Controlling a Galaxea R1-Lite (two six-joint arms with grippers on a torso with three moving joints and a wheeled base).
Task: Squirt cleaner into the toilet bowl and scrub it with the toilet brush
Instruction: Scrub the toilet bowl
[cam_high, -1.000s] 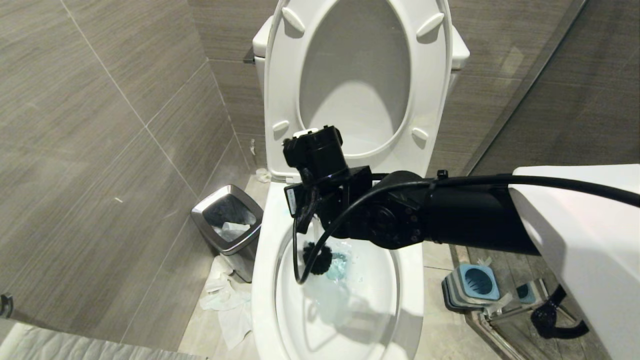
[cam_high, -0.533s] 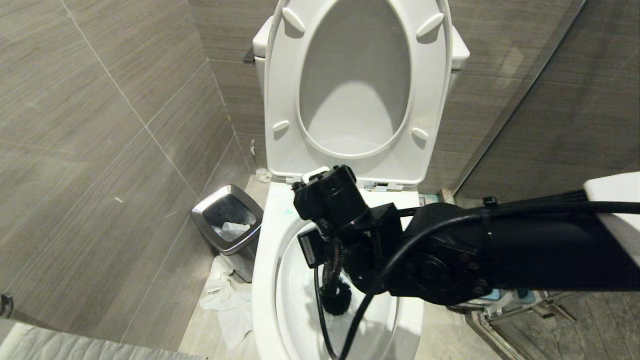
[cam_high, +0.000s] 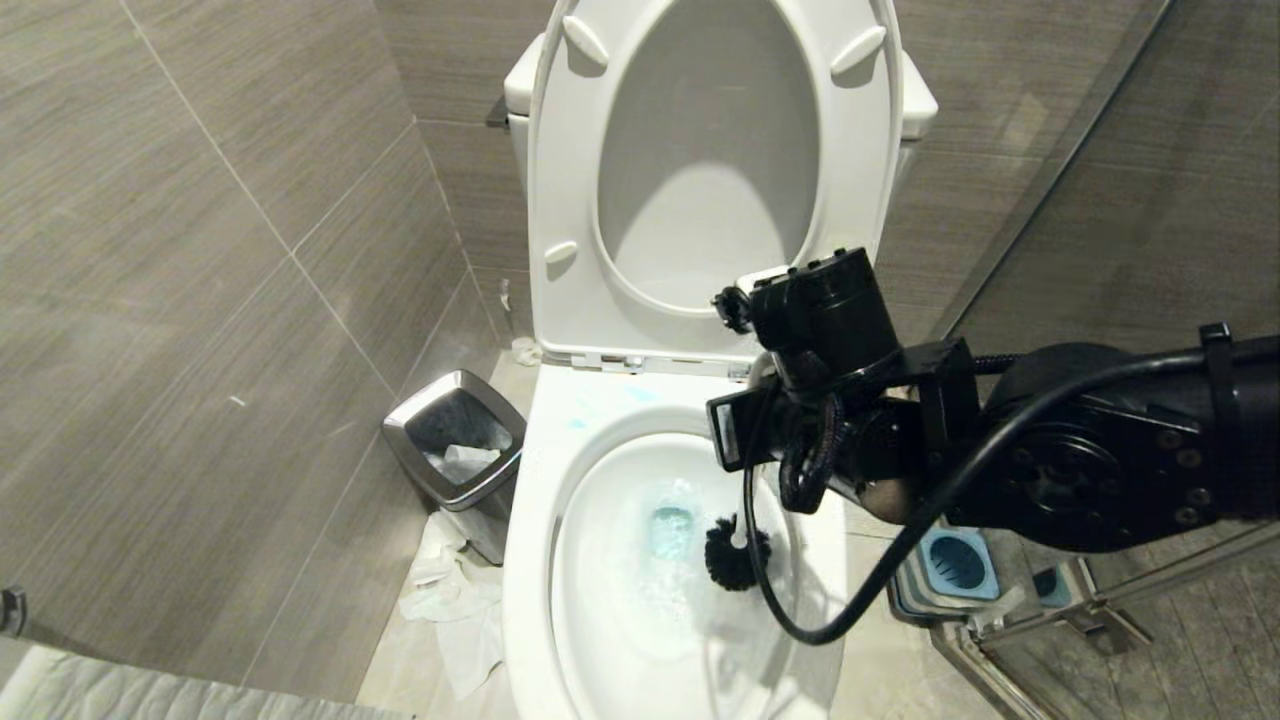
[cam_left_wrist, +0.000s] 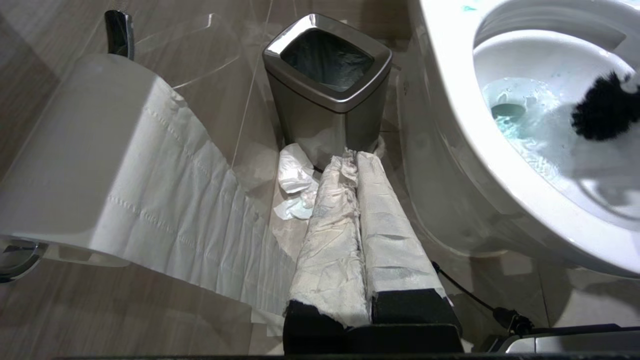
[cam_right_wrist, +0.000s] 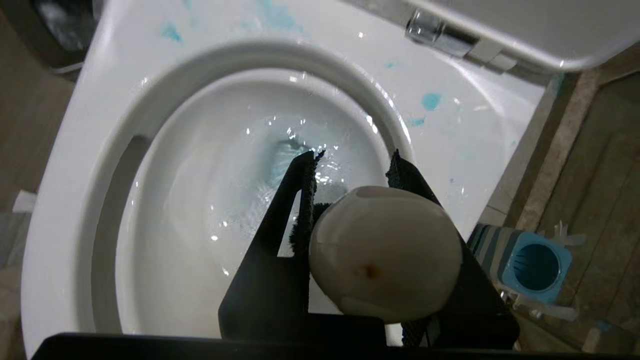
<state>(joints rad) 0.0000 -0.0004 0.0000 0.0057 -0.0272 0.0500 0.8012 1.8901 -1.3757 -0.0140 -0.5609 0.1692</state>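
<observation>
The right gripper (cam_right_wrist: 350, 170) reaches from the right over the toilet bowl (cam_high: 530, 520), pointing down, its fingers pinching the toilet brush (cam_high: 738, 552), whose black head sits in the right part of the basin beside the blue cleaner (cam_high: 670, 525). Half a second ago the head was near the middle and the arm lower. The left gripper (cam_left_wrist: 356, 156) hangs low at the left, pressed together.
</observation>
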